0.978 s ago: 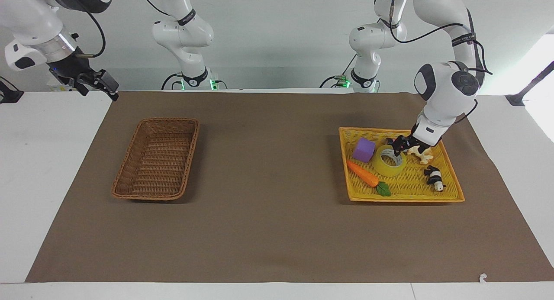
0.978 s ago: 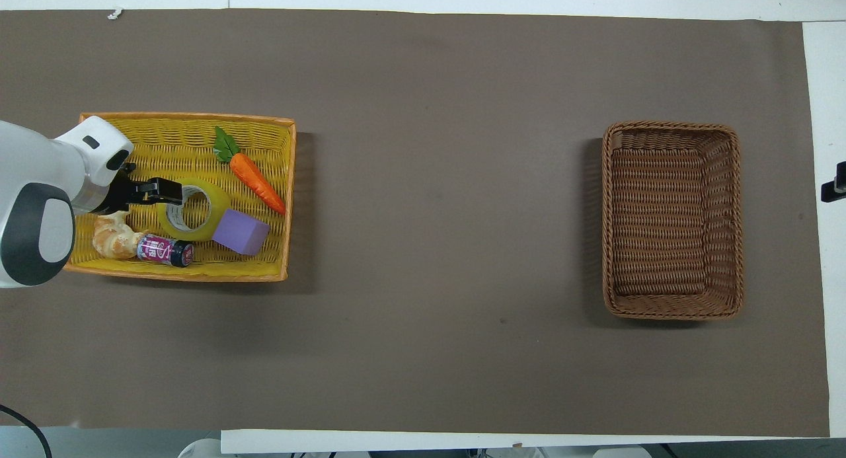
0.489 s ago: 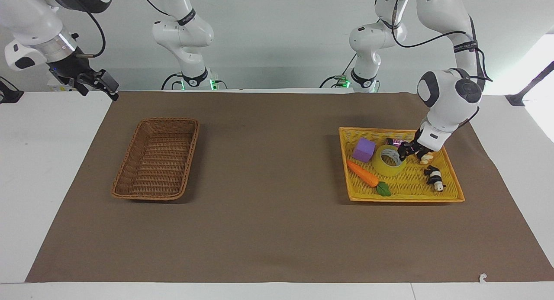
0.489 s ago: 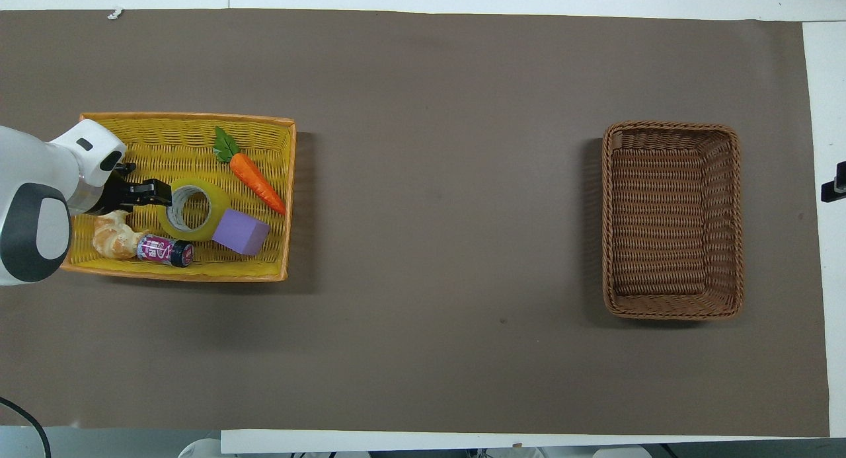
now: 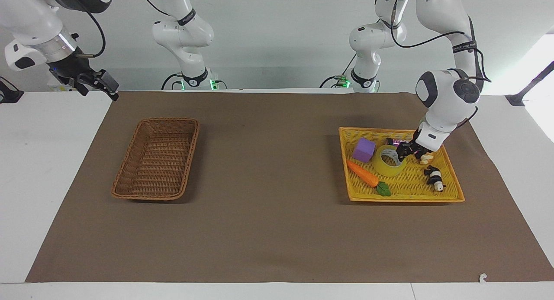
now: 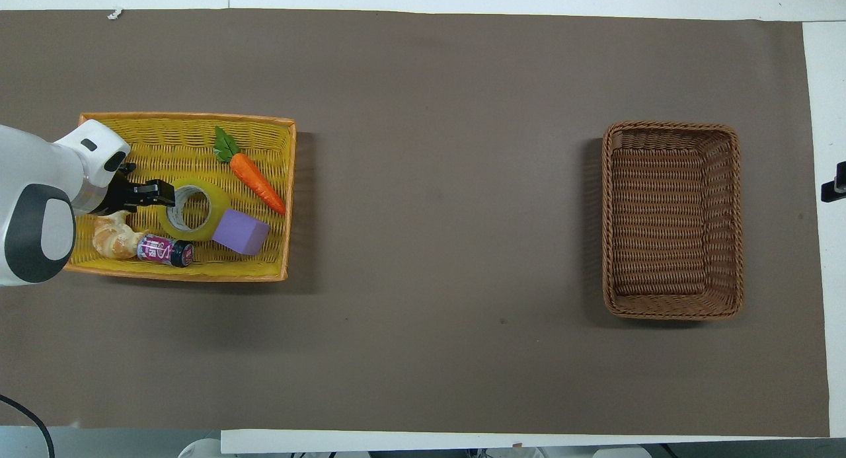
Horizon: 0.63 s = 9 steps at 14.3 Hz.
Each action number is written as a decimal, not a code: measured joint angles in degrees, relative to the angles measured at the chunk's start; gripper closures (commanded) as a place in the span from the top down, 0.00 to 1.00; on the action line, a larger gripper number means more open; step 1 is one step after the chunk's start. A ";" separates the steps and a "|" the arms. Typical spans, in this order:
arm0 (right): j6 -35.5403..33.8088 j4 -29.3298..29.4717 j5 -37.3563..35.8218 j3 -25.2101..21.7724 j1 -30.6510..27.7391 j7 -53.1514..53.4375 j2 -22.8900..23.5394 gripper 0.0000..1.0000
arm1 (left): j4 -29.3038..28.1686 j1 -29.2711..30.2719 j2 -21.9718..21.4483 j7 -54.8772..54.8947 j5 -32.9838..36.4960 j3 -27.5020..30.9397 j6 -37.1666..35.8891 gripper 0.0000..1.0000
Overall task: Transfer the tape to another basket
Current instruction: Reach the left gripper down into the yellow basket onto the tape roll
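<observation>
Left gripper [image 5: 401, 149]: closing on the rim of the tape [image 5: 390, 161], low inside the yellow tray [image 5: 450, 197].
Risk: thin rim grip may slip; the lifted roll could nudge the purple block [image 5: 363, 150] beside it.
Right gripper [image 5: 97, 84]: waits, jaws wide, near the basket [image 5: 156, 158].

At frame left, the left gripper [image 6: 158, 195] meets the tape [image 6: 193, 210] in the yellow tray [image 6: 198, 271]; the brown basket [image 6: 724, 220] sits right.

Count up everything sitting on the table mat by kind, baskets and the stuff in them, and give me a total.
Baskets: 2, the brown basket and the yellow tray basket
Tape: 1
Carrot: 1
Purple block: 1
Croissant: 1
Small pink jar: 1
Panda figure: 1
Total: 8
</observation>
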 measured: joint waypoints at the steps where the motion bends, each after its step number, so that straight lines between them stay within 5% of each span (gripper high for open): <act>1: 0.00 0.00 0.00 0.00 0.00 0.00 0.00 1.00 | -0.28 -0.02 0.14 -0.09 0.00 -0.01 0.16 0.71; 9: 0.00 0.00 0.00 0.00 0.00 0.00 0.00 1.00 | -0.84 -0.25 2.88 -0.33 -0.02 -0.09 2.13 0.68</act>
